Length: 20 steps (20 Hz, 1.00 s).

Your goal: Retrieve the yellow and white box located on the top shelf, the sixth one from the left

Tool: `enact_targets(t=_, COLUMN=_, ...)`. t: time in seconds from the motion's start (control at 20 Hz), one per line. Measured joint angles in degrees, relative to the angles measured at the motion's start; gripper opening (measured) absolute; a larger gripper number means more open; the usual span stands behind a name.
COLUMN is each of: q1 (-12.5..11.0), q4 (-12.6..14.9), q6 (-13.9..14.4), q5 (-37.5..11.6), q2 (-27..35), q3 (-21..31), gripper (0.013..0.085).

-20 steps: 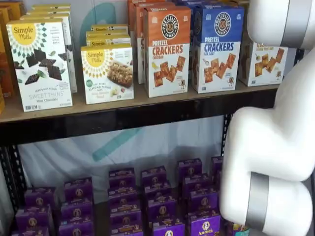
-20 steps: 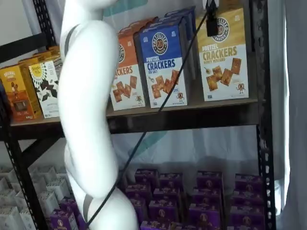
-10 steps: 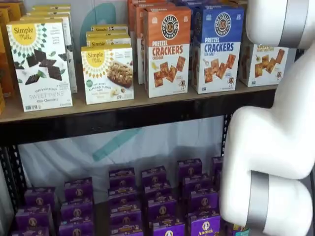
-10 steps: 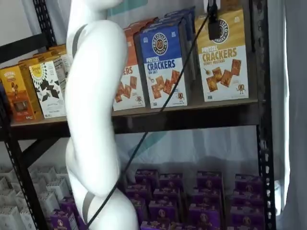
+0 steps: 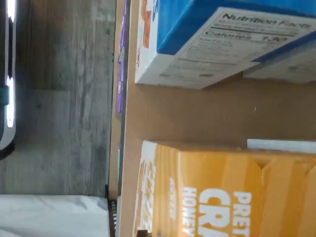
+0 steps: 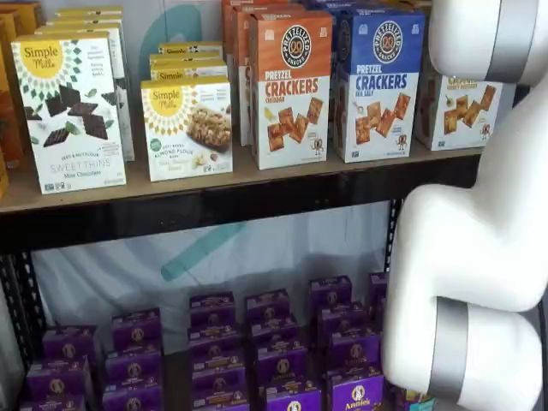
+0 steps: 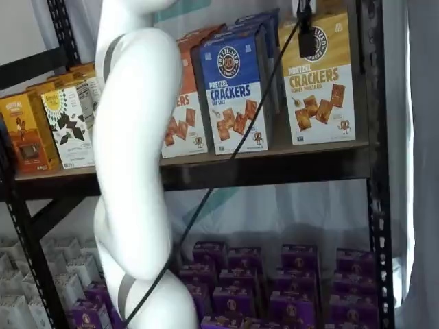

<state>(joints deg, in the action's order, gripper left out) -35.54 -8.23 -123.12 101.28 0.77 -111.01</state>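
The yellow and white box [image 7: 321, 82] stands upright at the right end of the top shelf [image 7: 274, 166], in both shelf views. The white arm covers part of the yellow and white box [image 6: 460, 111] there. My gripper [image 7: 306, 38] hangs from the view's top edge; only one black finger shows, lying against the box's yellow upper front with a cable beside it. Whether the fingers are closed on the box does not show. In the wrist view the yellow box top [image 5: 222, 192] fills the near side, with bare tan shelf board [image 5: 197, 113] beside it.
A blue-and-white cracker box [image 7: 233, 92] and an orange-and-white one [image 6: 289, 90] stand just left of the yellow box. Simple Mills boxes [image 6: 68, 111] sit further left. Purple boxes [image 6: 274, 342] fill the lower level. A black upright [image 7: 376, 171] borders the shelf's right end.
The arm's large white link has shifted a little to the right in a shelf view. The black finger has edged slightly right on the box front. The boxes stay put.
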Motion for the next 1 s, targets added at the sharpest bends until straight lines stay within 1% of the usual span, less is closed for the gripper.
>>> enact_targets(t=0.35, q1=-0.2, q4=0.1, q6=-0.3, q5=-0.8, q2=-0.6, q3=0.7, gripper=0.0730)
enact_targets(t=0.45, q1=-0.3, q4=0.1, q6=-0.4, q5=-1.0, q2=-0.9, q3=1.0, gripper=0.0650)
enact_targets(t=0.5, q1=-0.3, q4=0.1, q6=-0.4, q5=-1.0, q2=-1.0, q3=1.1, gripper=0.0650)
enact_targets(t=0.55, q1=-0.3, q4=0.1, q6=-0.4, q5=-0.9, q2=-1.0, q3=1.1, gripper=0.0610)
enact_targets(t=0.75, q1=-0.3, q4=0.5, q6=-0.5, q5=0.1, q2=-0.9, q3=0.5, gripper=0.0610)
enact_targets(t=1.0, q1=-1.0, q4=0.3, q6=-1.0, q5=1.2, q2=-1.2, q3=0.2, gripper=0.0610)
